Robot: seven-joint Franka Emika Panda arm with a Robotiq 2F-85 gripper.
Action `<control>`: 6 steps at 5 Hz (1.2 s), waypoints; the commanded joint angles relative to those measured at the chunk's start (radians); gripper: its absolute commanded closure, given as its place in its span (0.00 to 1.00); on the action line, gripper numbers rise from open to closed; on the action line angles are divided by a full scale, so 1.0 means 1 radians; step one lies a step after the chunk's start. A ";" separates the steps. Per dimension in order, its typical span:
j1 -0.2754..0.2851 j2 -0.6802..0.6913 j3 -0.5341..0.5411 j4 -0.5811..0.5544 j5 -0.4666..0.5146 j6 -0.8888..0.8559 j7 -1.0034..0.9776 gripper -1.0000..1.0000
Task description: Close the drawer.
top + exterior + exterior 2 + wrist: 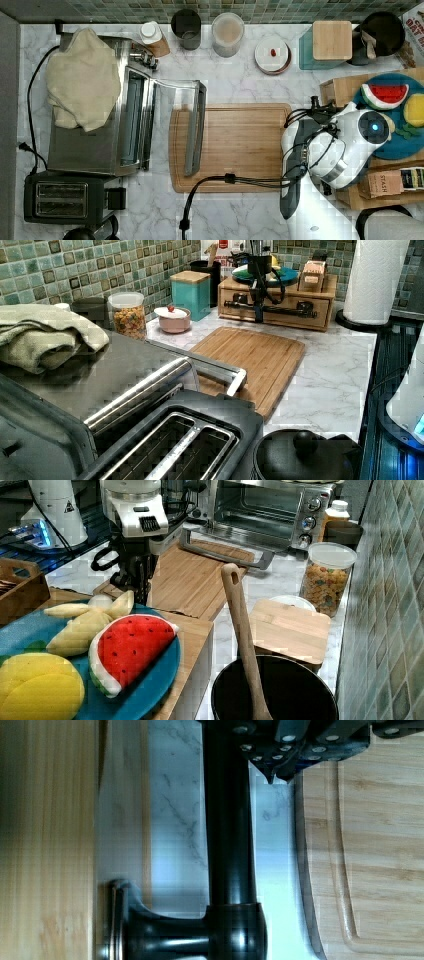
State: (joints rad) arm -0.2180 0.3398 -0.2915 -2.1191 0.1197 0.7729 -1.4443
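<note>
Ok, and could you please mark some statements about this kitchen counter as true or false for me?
1. The door of the toaster oven is open. True.
2. A cloth lies on top of the toaster oven. True.
3. The toy watermelon slice lies on the cutting board. False: it lies on the blue plate, which stands on the wooden box with the drawer.
4. The gripper is over the toaster. False: it is at the dark bar handle of the drawer.
5. The clear jar is empty. False: it holds colourful cereal-like pieces.
</note>
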 commanded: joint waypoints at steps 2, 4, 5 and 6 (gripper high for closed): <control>-0.062 0.025 -0.154 0.184 -0.053 0.121 0.058 1.00; -0.052 0.027 -0.166 0.184 -0.047 0.121 0.054 1.00; -0.050 0.027 -0.167 0.184 -0.045 0.121 0.052 1.00; -0.050 0.027 -0.168 0.184 -0.045 0.121 0.053 1.00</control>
State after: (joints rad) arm -0.1696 0.3479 -0.3289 -2.1152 0.1129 0.7866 -1.4434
